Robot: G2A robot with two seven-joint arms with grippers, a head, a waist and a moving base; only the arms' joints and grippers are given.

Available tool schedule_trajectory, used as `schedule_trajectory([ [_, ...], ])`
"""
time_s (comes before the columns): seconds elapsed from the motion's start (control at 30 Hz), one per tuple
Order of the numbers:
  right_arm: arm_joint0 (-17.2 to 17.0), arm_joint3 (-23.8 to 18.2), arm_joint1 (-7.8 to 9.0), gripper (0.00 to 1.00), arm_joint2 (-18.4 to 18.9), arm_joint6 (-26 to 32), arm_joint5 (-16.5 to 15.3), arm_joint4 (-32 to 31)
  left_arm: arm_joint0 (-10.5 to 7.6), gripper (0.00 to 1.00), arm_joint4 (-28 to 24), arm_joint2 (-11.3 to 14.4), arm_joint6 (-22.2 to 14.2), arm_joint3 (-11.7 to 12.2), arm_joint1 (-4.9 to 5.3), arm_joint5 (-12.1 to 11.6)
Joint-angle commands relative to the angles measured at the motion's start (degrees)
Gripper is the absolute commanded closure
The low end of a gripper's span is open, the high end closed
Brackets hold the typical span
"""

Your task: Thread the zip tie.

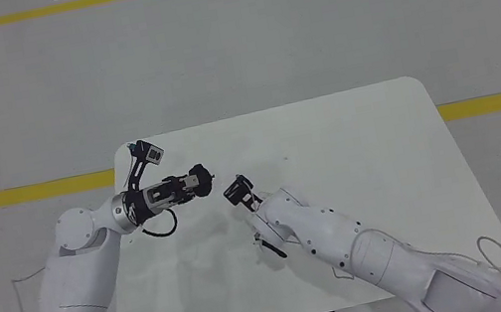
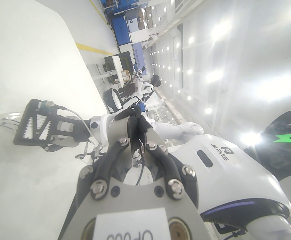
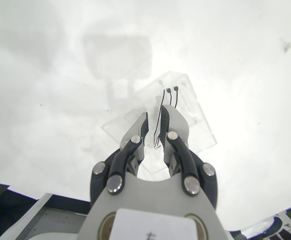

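Two grippers work over one white table (image 1: 386, 182). The left gripper (image 2: 134, 114) has its fingers clenched together, near the right gripper (image 3: 154, 119). The right gripper's fingers are slightly parted above one clear acrylic holder (image 3: 201, 127), which carries three black zip tie strands (image 3: 170, 97). One strand runs loose between those fingers.

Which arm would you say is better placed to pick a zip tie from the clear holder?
Right. The right gripper hangs open directly over the clear holder, fingers either side of a black zip tie. The left gripper is shut and lies sideways above the table.
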Motion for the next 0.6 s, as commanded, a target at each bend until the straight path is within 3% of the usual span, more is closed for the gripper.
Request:
schedule_trajectory([
  [0.0, 0.0, 0.5, -0.20, 0.84, 0.1, 0.0, -0.1, 0.0, 0.00, 1.00, 0.0, 0.0, 0.0, 0.0, 0.00, 0.0],
  [0.4, -0.2, 2.6, -1.38, 0.85, 1.3, -0.3, -0.4, -0.5, 0.00, 1.00, 0.0, 0.0, 0.0, 0.0, 0.00, 0.0],
  [0.57, -0.2, 3.6, -1.84, 0.93, 1.7, -0.1, -0.5, -0.6, 0.00, 1.00, 0.0, 0.0, 0.0, 0.0, 0.00, 0.0],
])
